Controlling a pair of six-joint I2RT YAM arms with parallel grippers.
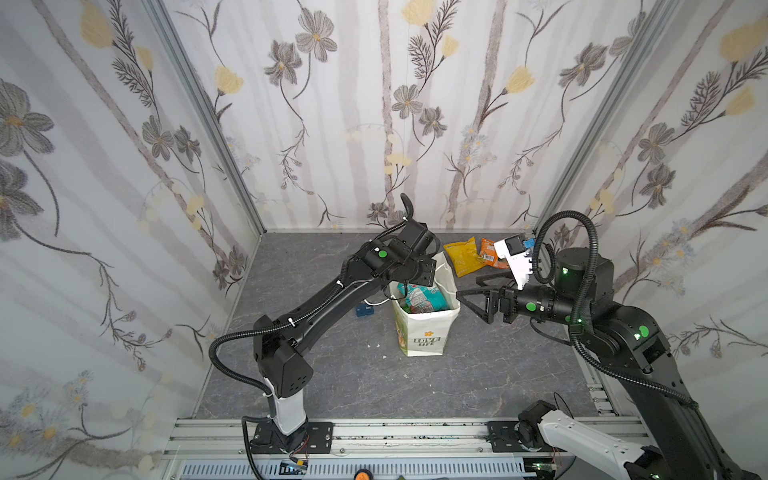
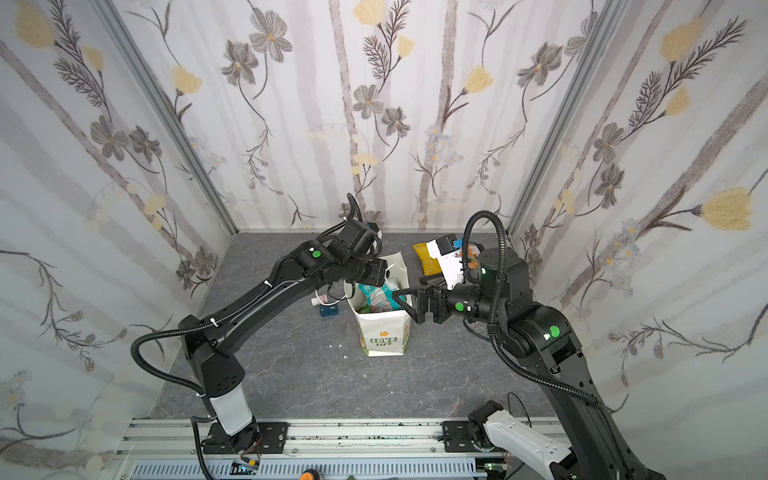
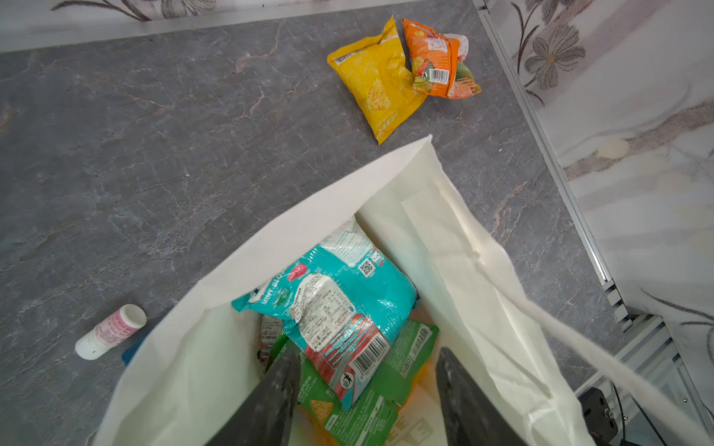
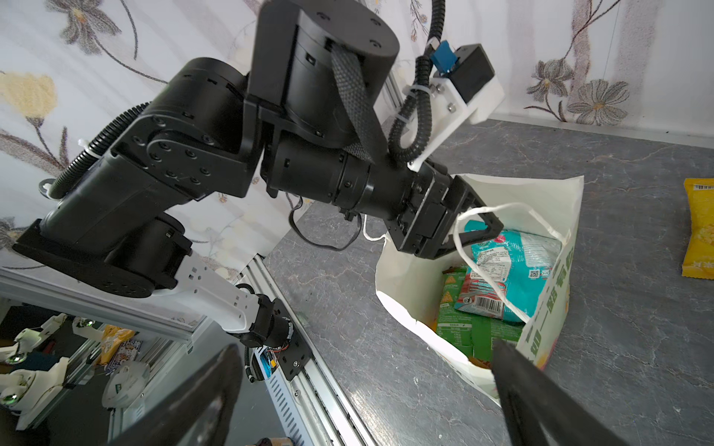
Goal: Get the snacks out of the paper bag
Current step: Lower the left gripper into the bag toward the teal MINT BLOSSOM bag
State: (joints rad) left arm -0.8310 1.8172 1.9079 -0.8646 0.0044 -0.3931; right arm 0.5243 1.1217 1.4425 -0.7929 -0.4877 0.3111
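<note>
Snacks: yellow packet [image 3: 378, 81] and orange packet [image 3: 436, 58] are already out. They lie touching each other at the back of the table [image 1: 332, 374], behind the bag [image 1: 424, 332]. Bag stands upright mid-table, mouth open. Inside, on top: teal packet [image 3: 340, 293], lying on a green packet [image 3: 386, 370].

Key relation: left claw [image 3: 367, 357] is down in the bag mouth, teal packet directly ahead of it. The packet's long axis runs away from the claw, barcode end nearest, sitting between the two fingers. Jaws apart, with a gap on one side, so nothing is pinched yet. Right claw [image 1: 467, 286] is outside, just beside the bag's right rim, spread wide, empty. Left arm is clearly the nearer.

Cord handle [image 4: 502, 206] loops across the left claw; a snag risk, by my guess.

Legible: "LOVE LIFE" on the bag front; "MINT BLOS…" on the teal packet, plus a QR code. Other print is too small.
</note>
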